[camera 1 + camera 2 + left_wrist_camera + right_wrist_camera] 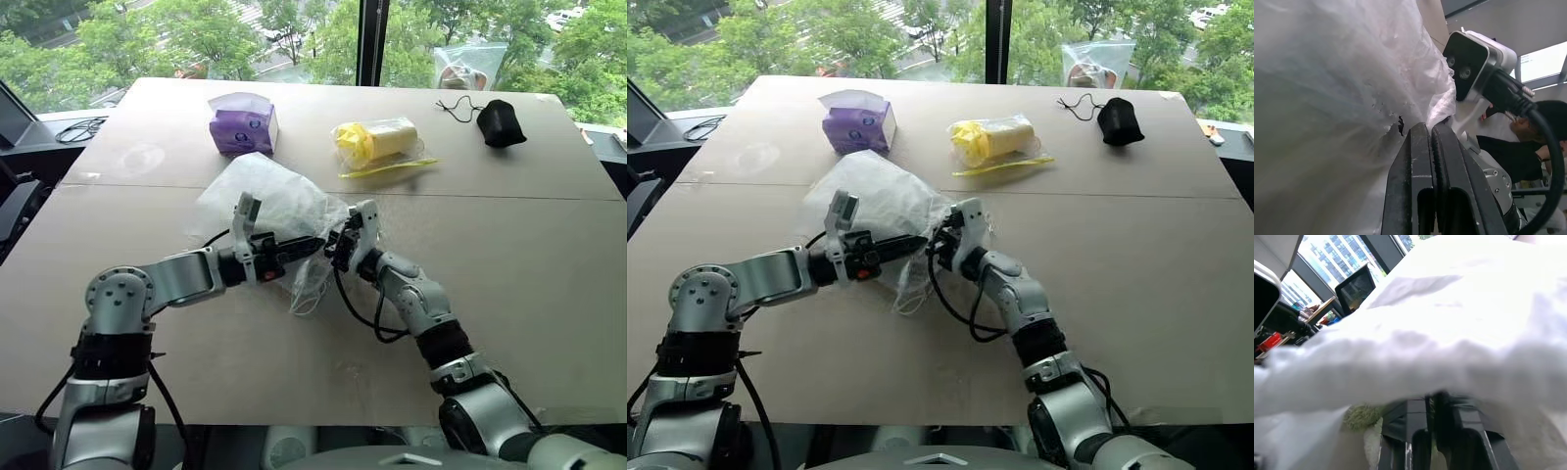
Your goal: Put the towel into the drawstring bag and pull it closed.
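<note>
Left eye view gives me the drawstring bag lying crumpled near the middle of the table, its mouth end lifted where both arms meet. My left gripper has its fingers pressed together on the bag's gathered fabric; in the left wrist view the two black fingers sit flat against each other with white cloth bunched at their tips. My right gripper is squeezed closed too, right beside the left one, and in its wrist view the fingers disappear under a fold of the bag. A bit of fluffy green towel shows beside them, seemingly inside the bag, though I can't be sure from that angle. Thin white cords dangle below the grippers onto the table.

Beyond the bag, a purple tissue box sits just behind it, a yellow packet in clear plastic to its right, and a black pouch near the far right corner. The near and right parts of the table are bare up to the edges.
</note>
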### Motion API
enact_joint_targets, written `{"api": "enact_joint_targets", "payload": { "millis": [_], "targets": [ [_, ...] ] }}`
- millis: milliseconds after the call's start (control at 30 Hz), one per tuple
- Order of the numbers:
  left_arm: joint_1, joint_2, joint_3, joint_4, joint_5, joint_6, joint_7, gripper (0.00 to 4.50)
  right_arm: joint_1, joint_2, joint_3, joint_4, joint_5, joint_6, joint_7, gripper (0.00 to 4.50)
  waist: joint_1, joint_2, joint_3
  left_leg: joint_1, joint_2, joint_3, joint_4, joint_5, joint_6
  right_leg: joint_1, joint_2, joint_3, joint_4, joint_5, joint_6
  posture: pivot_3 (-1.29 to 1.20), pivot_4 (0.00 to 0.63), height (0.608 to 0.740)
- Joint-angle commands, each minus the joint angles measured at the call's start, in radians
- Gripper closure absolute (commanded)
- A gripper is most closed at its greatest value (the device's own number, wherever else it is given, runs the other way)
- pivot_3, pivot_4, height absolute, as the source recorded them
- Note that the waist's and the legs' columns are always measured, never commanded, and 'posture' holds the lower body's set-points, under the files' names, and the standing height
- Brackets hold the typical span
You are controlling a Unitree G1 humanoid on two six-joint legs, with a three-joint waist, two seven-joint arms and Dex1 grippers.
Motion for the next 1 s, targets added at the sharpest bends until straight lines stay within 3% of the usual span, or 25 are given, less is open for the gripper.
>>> {"api": "enact_joint_targets", "payload": {
  "millis": [33,100,133,267,333,433,533,800,900,1000],
  "targets": [
    [-0.012,0.013,0.013,-0.066,0.008,-0.008,-0.02,4.5,-0.073,0.064,0.009,0.015,-0.012,-0.042,0.033,4.47,-0.001,0.0,0.0,0.0,0.0,0.0,0.0,0.0,0.0,0.0,0.0,0.0,0.0,0.0,0.0,0.0,0.15,0.74],
    [-0.039,0.039,0.015,-0.075,0.103,-0.018,-0.079,4.5,-0.037,0.006,0.024,-0.043,-0.026,-0.026,0.052,4.47,-0.002,0.0,0.0,0.001,0.001,0.0,0.0,0.0,0.0,0.0,0.001,0.0,0.001,0.0,0.0,0.0,0.15,0.74],
    [-0.049,0.051,0.014,-0.078,0.146,-0.02,-0.109,4.5,-0.017,-0.018,0.032,-0.076,-0.029,-0.018,0.07,3.74,-0.002,0.0,0.0,0.001,0.001,0.0,0.0,0.0,0.0,0.0,0.001,0.0,0.001,0.0,0.0,0.0,0.15,0.74],
    [-0.153,0.141,-0.033,-0.014,0.375,-0.046,-0.345,4.5,0.148,-0.262,0.123,-0.467,-0.074,0.096,0.153,2.03,0.009,0.001,0.001,-0.001,0.0,-0.001,-0.001,0.0,0.0,0.0,0.001,-0.002,-0.001,0.0,0.0,0.0,0.15,0.74],
    [-0.204,0.165,-0.06,0.027,0.459,-0.063,-0.456,4.5,0.205,-0.38,0.114,-0.628,-0.081,0.158,0.156,1.64,0.021,0.002,0.002,-0.001,-0.002,0.0,-0.001,0.0,0.0,0.0,0.0,-0.001,-0.001,0.0,0.0,0.0,0.15,0.74],
    [-0.242,0.175,-0.085,0.05,0.548,-0.07,-0.574,4.5,0.205,-0.459,0.103,-0.674,-0.159,0.173,0.076,1.64,0.014,0.002,0.002,-0.001,-0.003,0.002,-0.002,0.0,0.0,-0.001,-0.001,0.001,-0.002,0.0,0.0,0.0,0.15,0.74],
    [-0.263,0.175,-0.103,0.057,0.623,-0.079,-0.654,4.5,0.153,-0.445,0.072,-0.582,-0.238,0.171,-0.043,1.64,-0.001,0.003,0.002,0.001,0.0,0.002,-0.002,0.0,0.0,-0.002,0.002,0.001,0.0,0.0,0.0,0.0,0.15,0.74],
    [-0.31,0.149,-0.095,0.057,0.743,-0.069,-0.72,4.5,-0.09,-0.31,0.129,-0.072,-0.351,-0.014,-0.039,1.64,-0.008,0.003,0.003,0.0,0.002,0.0,-0.005,0.003,-0.004,-0.004,0.006,0.001,0.001,0.0,0.0,0.0,0.15,0.74],
    [-0.321,0.142,-0.082,0.055,0.766,-0.063,-0.729,4.5,-0.129,-0.298,0.119,0.01,-0.376,-0.072,-0.043,2.43,-0.006,0.003,0.003,-0.001,0.001,0.002,-0.005,0.003,-0.004,-0.006,0.005,0.004,0.0,0.0,0.0,0.0,0.15,0.74],
    [-0.333,0.14,-0.073,0.059,0.794,-0.074,-0.747,4.5,-0.099,-0.313,0.082,-0.061,-0.337,-0.065,0.0,3.87,-0.005,0.002,0.003,-0.002,0.0,0.004,-0.005,0.003,-0.004,-0.006,0.002,0.006,0.0,0.0,0.0,0.0,0.15,0.74]
  ]
}}
